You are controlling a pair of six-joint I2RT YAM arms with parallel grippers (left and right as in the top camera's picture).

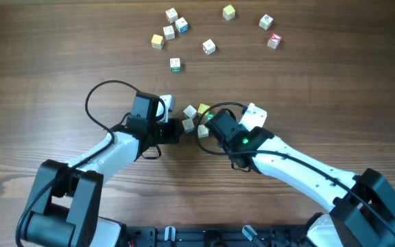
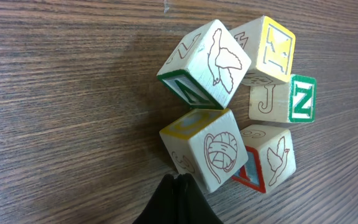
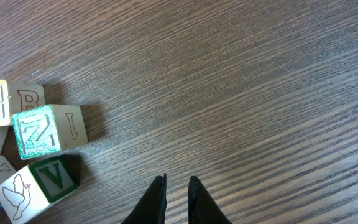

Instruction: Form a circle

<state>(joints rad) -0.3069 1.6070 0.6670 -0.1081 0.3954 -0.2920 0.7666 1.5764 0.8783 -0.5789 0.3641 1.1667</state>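
Note:
The circle (image 1: 196, 118) is a tight cluster of small letter cubes between my two grippers at mid-table. In the left wrist view it shows a white bird cube (image 2: 207, 62), a yellow "K" cube (image 2: 269, 50), the green "N" cube (image 2: 284, 99), a red-edged bird cube (image 2: 269, 158) and a yellow-rimmed yarn cube (image 2: 207, 149). My left gripper (image 2: 178, 180) is shut and empty, its tips right against the yarn cube. My right gripper (image 3: 177, 180) has its jaws a narrow gap apart with nothing between them. It stands to the right of the green cube (image 3: 36, 130) and a "V" cube (image 3: 39, 180).
Several loose letter cubes lie at the far side of the table: a white one (image 1: 175, 64) nearest the cluster, another white (image 1: 208, 46), a yellow one (image 1: 157, 41), a red one (image 1: 273, 40) and a yellow one (image 1: 229, 12). Black cable loops (image 1: 98, 103) beside my left arm.

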